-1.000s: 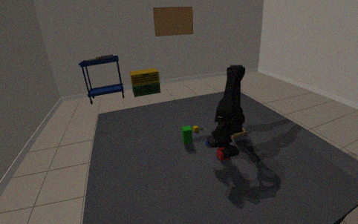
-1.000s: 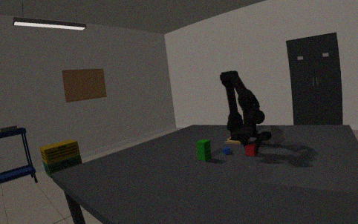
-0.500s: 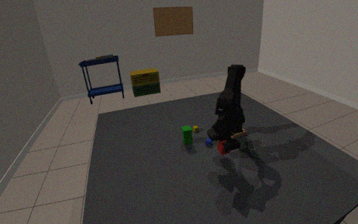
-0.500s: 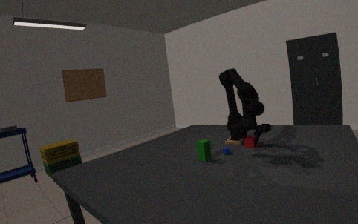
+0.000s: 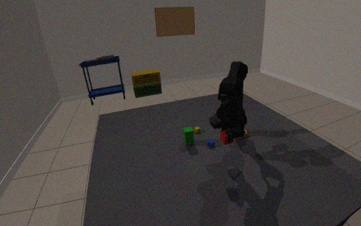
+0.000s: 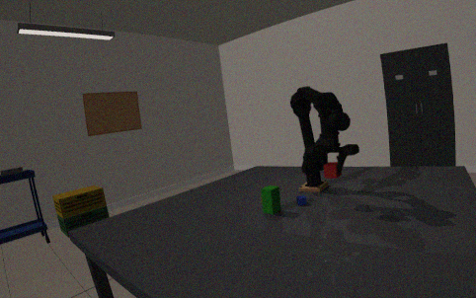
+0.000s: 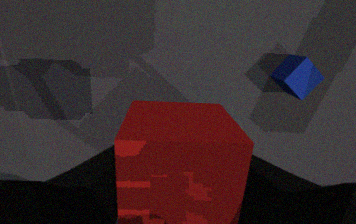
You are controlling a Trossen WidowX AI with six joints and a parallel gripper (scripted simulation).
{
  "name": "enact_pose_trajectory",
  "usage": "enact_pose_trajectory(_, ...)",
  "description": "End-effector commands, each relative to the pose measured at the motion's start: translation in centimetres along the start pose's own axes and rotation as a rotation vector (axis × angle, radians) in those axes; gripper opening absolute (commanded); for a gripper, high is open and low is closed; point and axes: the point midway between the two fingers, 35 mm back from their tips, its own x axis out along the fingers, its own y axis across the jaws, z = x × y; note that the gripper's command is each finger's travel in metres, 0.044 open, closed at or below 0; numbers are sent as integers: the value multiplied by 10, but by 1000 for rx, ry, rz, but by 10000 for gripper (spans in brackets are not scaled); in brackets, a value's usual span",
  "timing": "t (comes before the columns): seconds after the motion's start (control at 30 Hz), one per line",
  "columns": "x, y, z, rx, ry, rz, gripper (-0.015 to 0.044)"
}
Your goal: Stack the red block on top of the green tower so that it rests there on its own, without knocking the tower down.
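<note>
Black claw [image 6: 335,167] is gripping the red cube [image 6: 330,170] above the dark grey tabletop [image 6: 247,247]; small blue cube [image 7: 298,76] is lying at two o'clock; green rectangular tower [image 6: 271,199] is standing apart.

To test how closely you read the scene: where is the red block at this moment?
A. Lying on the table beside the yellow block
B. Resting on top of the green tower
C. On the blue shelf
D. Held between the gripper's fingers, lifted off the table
D: the gripper is shut on the red block, which hangs above the table, apart from the green tower.
</note>
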Motion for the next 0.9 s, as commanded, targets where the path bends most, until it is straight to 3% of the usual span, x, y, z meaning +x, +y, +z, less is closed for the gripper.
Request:
enact_pose_trajectory(0.0, -10, 1, 1, 4, -7, 4, 0)
enact_pose_trajectory(0.3, -10, -2, 5, 9, -8, 5, 0)
enact_pose_trajectory(0.87, -11, -46, 66, 36, -27, -2, 0)
